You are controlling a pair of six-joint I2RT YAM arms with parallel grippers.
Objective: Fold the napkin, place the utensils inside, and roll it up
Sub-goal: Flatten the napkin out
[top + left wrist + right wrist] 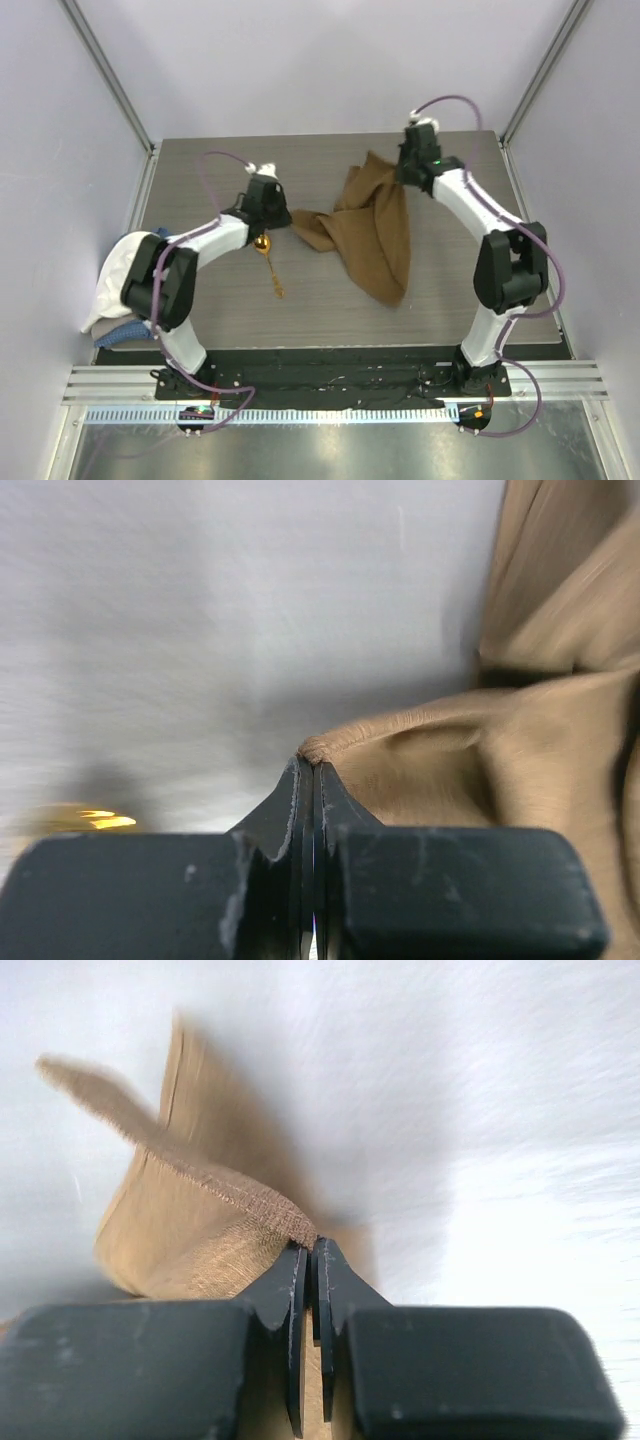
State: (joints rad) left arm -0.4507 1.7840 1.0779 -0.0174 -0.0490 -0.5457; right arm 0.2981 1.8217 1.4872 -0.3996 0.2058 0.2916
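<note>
The tan-brown napkin [368, 232] lies crumpled in the middle of the table, partly lifted. My left gripper [283, 215] is shut on its left corner; in the left wrist view the hem [315, 746] is pinched at the fingertips. My right gripper [404, 172] is shut on the napkin's far upper corner; in the right wrist view the napkin's edge [250, 1200] runs into the jaws. The gold spoon [268, 262] lies on the table just below the left gripper, bowl away from me. It also shows in the left wrist view [95, 820] as a blurred gold glint.
A white cloth [118, 272] over a blue cloth [122, 335] is piled at the table's left edge beside the left arm. Frame posts stand at the far corners. The table's front edge [350, 340] runs just beyond the arm bases.
</note>
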